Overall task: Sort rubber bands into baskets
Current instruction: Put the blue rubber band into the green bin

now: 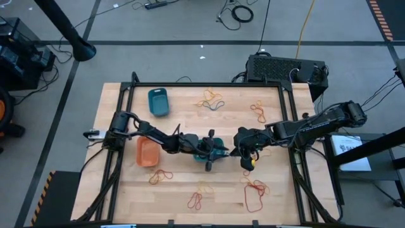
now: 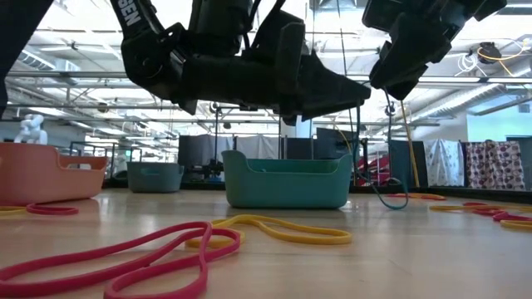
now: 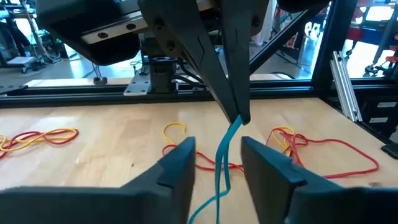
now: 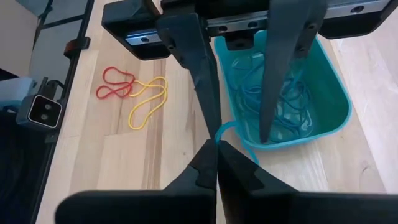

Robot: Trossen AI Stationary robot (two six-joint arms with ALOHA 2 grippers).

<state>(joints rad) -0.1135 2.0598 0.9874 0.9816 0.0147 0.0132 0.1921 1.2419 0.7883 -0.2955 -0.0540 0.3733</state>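
1. Thin blue-green rubber band pinched between pressed-together jaws of right gripper, hanging just beside teal-green shallow plastic basket at table centre, more blue-green loops inside.
2. Left gripper with jaws spread either side of the dangling band, not touching it.
3. Orange basket toward left edge; darker blue basket near far-left corner.
4. Red and yellow bands loose on wooden table near front edge and far edge.
5. Readable letters on an arm link.
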